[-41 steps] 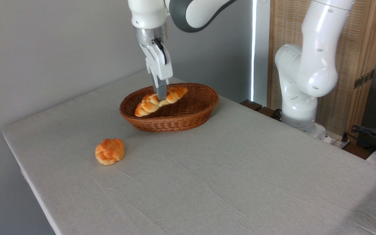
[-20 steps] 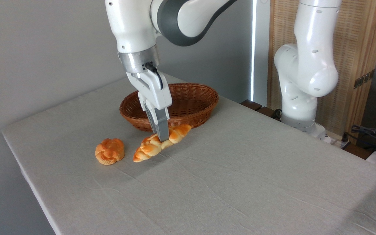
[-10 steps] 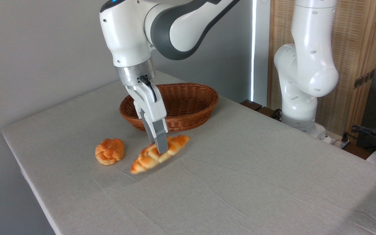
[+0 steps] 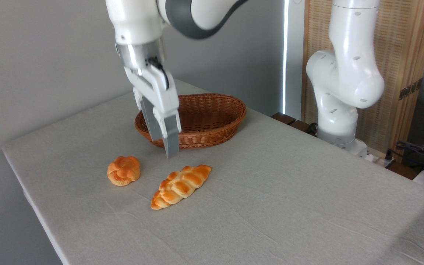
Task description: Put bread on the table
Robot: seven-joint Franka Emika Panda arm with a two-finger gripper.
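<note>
The long braided golden-orange bread [image 4: 181,186] lies flat on the table [image 4: 271,206], which has a light grey-beige cloth over it. The loaf rests in front of the basket, apart from everything else. My gripper [image 4: 165,145] hangs above and a little behind the loaf, clear of it, open, with nothing between its fingers [image 4: 171,139].
A small round knotted orange bun [image 4: 123,170] sits on the cloth left of the loaf. The brown wicker basket [image 4: 212,123] stands behind, with nothing visible in it. The arm's white base [image 4: 341,110] rises at the back right, with cables [image 4: 418,152] beside it.
The gripper carried the bread out of the basket and down to the cloth. It has now let go and risen; the loaf lies on the table.
</note>
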